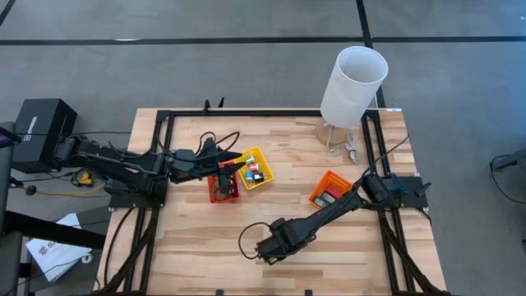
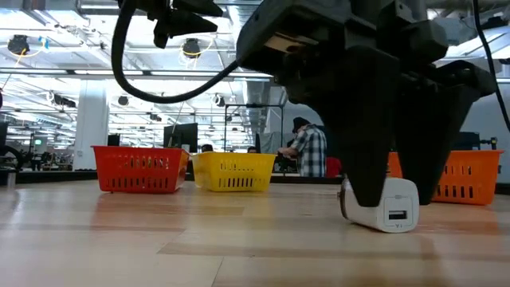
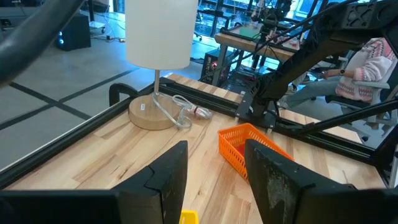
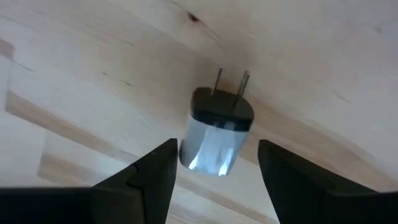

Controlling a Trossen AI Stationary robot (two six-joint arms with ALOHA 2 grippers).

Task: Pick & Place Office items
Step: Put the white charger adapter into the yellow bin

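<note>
The wooden table (image 1: 205, 247) carries three plastic trays: one red tray (image 1: 223, 186), one yellow tray (image 1: 256, 168) and one orange tray (image 1: 330, 187), with a tall white cylinder (image 1: 352, 85) standing on a round wooden base at the far edge. Two arms are at work. The left gripper (image 1: 238, 161) hangs above the red and yellow trays, its fingers spread and nothing between them; ahead of it, across the table, lies the orange tray. The right gripper (image 1: 267, 252) is lowered to the bare wood well clear of all three trays, its fingers spread with one on either side of a single white plug adapter (image 4: 214, 133), which lies on its side directly between them, prongs pointing away from the wrist. In the low view the fingers stand close against the adapter (image 2: 382, 204), but whether they touch it cannot be told. The step in hand appears to be the pick of this item: the next move calls for closing the fingers squarely on its body, then lifting it towards a tray. A few small items lie in the yellow tray.
</note>
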